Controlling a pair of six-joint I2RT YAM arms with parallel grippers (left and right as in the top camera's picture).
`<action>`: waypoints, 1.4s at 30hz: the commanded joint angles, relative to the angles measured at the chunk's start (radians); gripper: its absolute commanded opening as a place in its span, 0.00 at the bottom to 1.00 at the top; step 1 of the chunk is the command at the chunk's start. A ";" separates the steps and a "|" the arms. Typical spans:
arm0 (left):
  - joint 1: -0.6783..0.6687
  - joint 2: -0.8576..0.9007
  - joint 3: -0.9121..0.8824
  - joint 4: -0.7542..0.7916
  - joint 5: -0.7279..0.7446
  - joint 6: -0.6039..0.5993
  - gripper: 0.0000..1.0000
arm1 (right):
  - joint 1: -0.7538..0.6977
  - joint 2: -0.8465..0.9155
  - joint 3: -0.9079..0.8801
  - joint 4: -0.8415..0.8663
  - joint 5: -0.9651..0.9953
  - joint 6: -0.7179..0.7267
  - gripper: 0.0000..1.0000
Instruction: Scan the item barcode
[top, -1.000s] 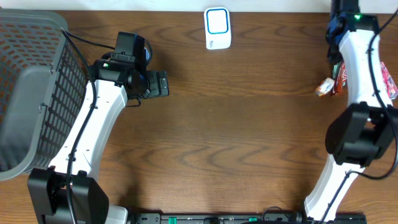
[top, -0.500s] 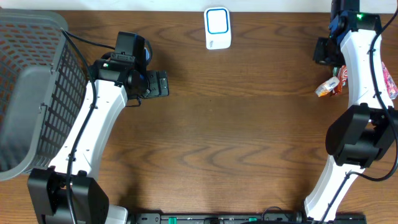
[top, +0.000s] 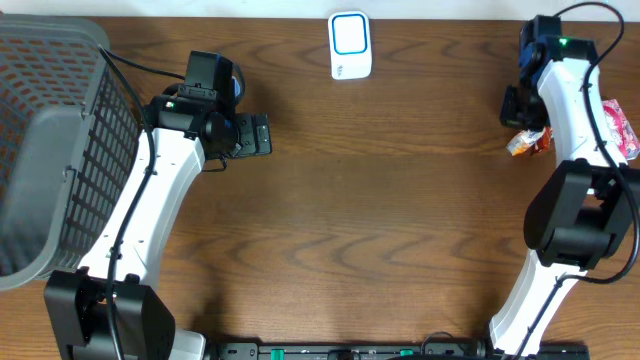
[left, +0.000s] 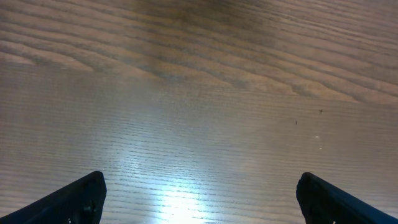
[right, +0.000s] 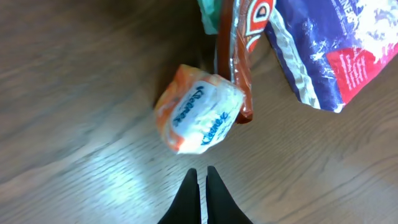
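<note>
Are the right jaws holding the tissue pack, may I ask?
No, the right gripper has its jaws shut empty; the tissue pack lies ahead.

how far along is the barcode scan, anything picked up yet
Nothing looks done yet. The tissue pack lies on the table beside the snack bags, ungrasped. In hand: the right jaws are shut just short of the pack with nothing between them; the left jaws hang open over bare wood. Left: grip the pack, carry it to the white scanner, and show its barcode.

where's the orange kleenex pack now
Overhead, the orange Kleenex pack lies near the right edge of the table; in the right wrist view it sits ahead of the shut right end effector, beside a red packet.
</note>
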 joint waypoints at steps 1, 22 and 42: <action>0.002 -0.008 -0.004 -0.003 -0.016 0.005 0.98 | -0.014 0.006 -0.063 0.036 0.064 0.031 0.02; 0.002 -0.008 -0.004 -0.003 -0.016 0.005 0.98 | -0.020 0.006 -0.234 0.473 0.064 0.031 0.07; 0.002 -0.008 -0.004 -0.003 -0.016 0.005 0.98 | 0.011 -0.162 -0.188 0.369 -0.077 0.005 0.01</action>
